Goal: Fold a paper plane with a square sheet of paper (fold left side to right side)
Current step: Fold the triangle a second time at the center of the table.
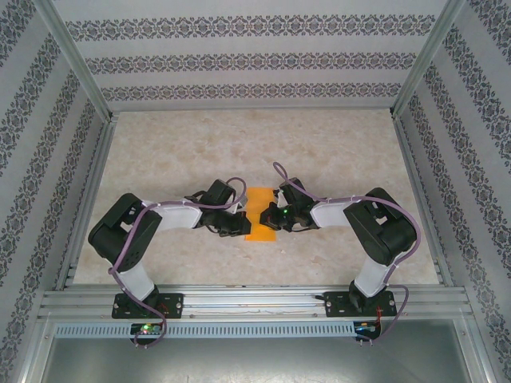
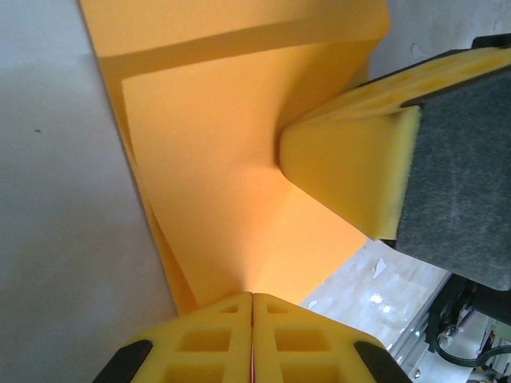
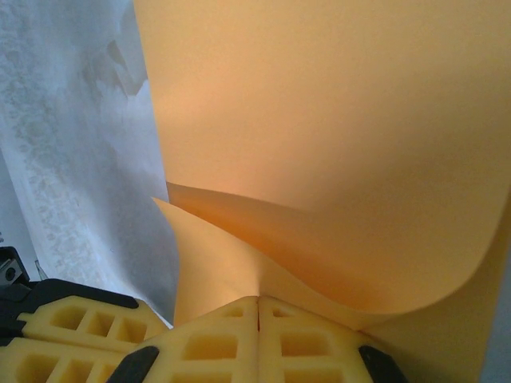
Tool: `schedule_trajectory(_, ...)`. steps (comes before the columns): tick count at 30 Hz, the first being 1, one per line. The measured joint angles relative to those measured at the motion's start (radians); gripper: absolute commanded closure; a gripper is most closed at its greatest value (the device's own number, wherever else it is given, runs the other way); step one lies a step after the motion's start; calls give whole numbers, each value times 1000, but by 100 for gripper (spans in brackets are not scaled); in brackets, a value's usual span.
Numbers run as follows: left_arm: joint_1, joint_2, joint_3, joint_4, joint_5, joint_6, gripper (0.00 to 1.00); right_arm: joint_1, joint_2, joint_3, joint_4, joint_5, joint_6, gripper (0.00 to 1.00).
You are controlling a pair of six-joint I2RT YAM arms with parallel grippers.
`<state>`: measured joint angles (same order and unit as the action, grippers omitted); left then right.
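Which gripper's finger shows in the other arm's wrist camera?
The right gripper: its yellow finger meets the orange sheet of paper opposite the closing left gripper.

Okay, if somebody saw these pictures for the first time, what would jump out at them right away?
The bright orange paper stands out first, mid-table between the two arms against the pale mottled table. Up close, the left gripper is still closing and the right gripper pinches the paper with yellow fingers shut, and the sheet bows into a curl.
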<state>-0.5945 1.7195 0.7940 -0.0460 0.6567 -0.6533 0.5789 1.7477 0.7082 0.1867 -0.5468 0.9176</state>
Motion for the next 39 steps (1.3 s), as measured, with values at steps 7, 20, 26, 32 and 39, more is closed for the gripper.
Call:
schedule_trajectory(7, 0, 18, 3, -11, -17, 12, 94, 0, 0, 0, -1, 0, -4, 100)
schedule_trajectory(20, 0, 18, 8, -25, -26, 43, 100, 2, -44, 12, -64, 5, -26, 100)
schedule_trajectory(26, -1, 18, 10, -30, -30, 44, 100, 42, -58, 18, -63, 9, -27, 100)
schedule_trajectory(32, -2, 18, 14, -37, -34, 44, 100, 72, -38, 32, -63, 18, -27, 100)
schedule_trajectory(39, -6, 19, 22, -52, -43, 44, 100, 72, -2, 47, -65, 35, -31, 100)
